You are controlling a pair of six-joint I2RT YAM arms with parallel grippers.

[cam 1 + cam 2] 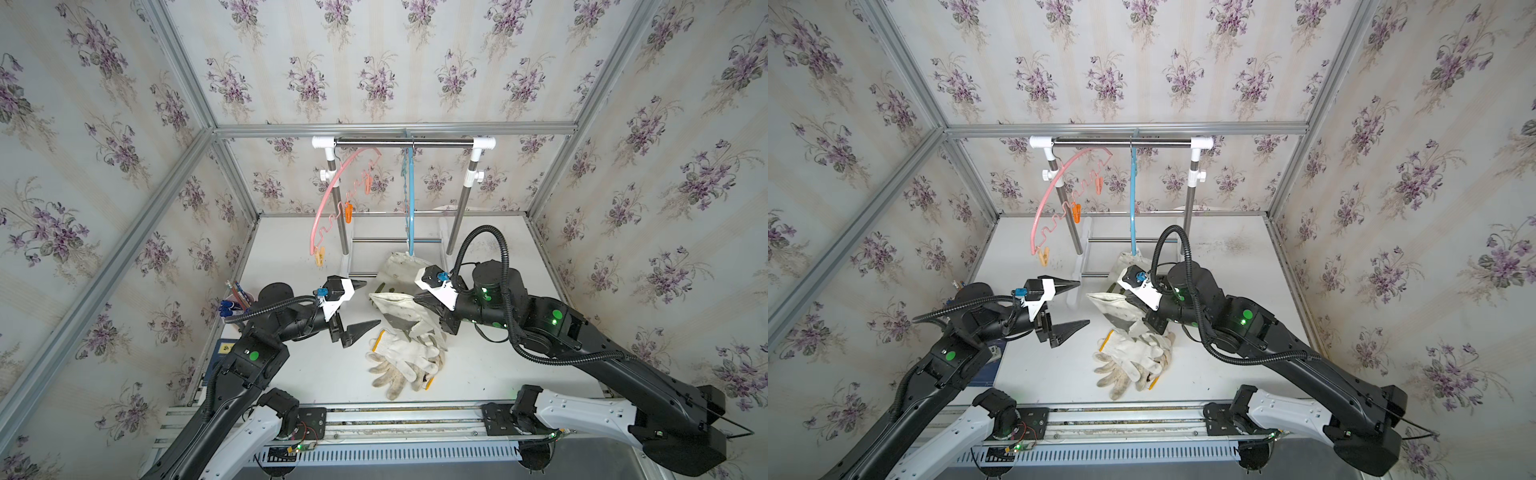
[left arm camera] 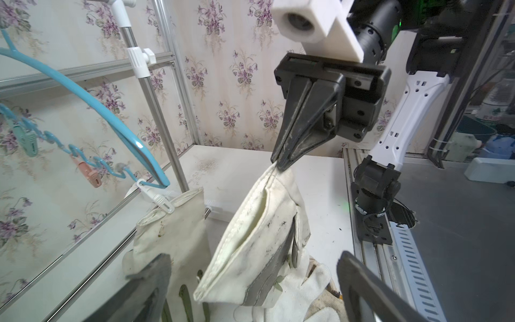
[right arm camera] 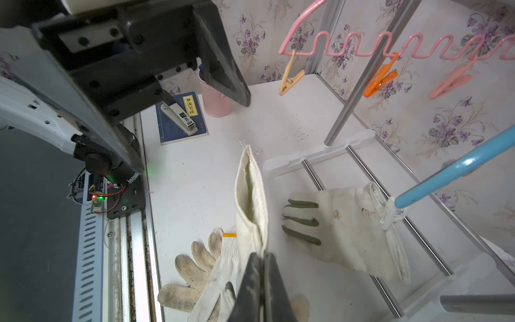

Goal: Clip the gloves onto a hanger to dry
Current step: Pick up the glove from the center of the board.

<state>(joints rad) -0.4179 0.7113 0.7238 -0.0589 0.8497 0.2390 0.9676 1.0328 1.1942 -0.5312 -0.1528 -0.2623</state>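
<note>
the right gripper [image 1: 417, 297] sits just right of centre in both top views, its jaws pressed together on the cuff edge of a canvas glove [image 1: 395, 312]. the glove is off-white with a grey band. it hangs from that pinch with its cuff mouth gaping, and its lower end rests on the pile of knit gloves [image 1: 403, 361]. the left gripper [image 1: 372, 301] is left of centre, jaws wide apart and holding nothing. its tips point at the open cuff from just beside it, and i cannot tell whether they touch it.

a second canvas glove [image 3: 348, 223], with green finger patches, hangs by its cuff from a white clip [image 3: 388, 216] at the end of the blue hanger [image 1: 411, 199], just above centre and behind the held glove. the blue hanger hangs from the top rail of the rack [image 1: 403, 144]. the pink hanger [image 1: 332, 183] hangs to its left and carries orange, pink and tan pegs [image 1: 348, 212].

the knit gloves lie heaped below centre on the white table [image 1: 316, 374], one showing a yellow cuff edge. at the table's left edge stand a pink cup [image 3: 214, 100] of pens and a blue book [image 3: 172, 131] with a stapler [image 3: 179, 115] on it.
</note>
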